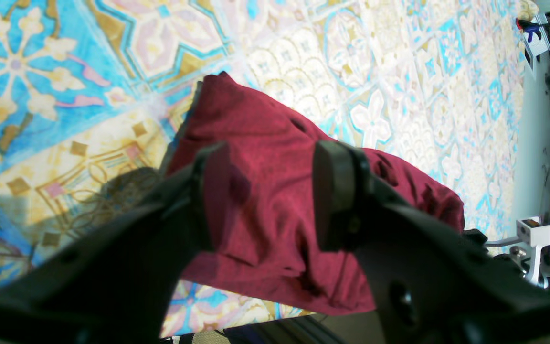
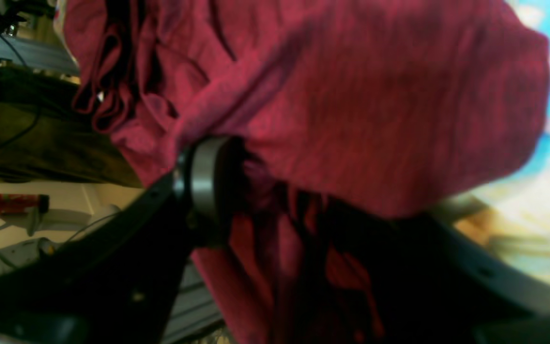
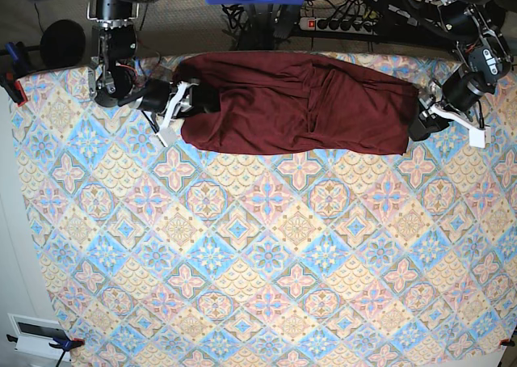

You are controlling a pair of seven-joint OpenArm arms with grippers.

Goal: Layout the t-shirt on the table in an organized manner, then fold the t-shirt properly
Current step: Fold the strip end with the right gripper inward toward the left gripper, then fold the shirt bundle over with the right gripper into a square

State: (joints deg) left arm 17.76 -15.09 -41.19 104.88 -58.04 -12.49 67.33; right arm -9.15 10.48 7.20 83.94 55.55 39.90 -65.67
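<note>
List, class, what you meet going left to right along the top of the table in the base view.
Bare table → right gripper → t-shirt → left gripper → bare table again.

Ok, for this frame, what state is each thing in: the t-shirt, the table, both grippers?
t-shirt: stretched in a long wrinkled band along the table's far edge, not folded.
table: covered by patterned cloth, shirt lying on it.
left gripper: fingers open, astride one end of the shirt.
right gripper: fingers wide, fabric bunched between them; grip unclear.
</note>
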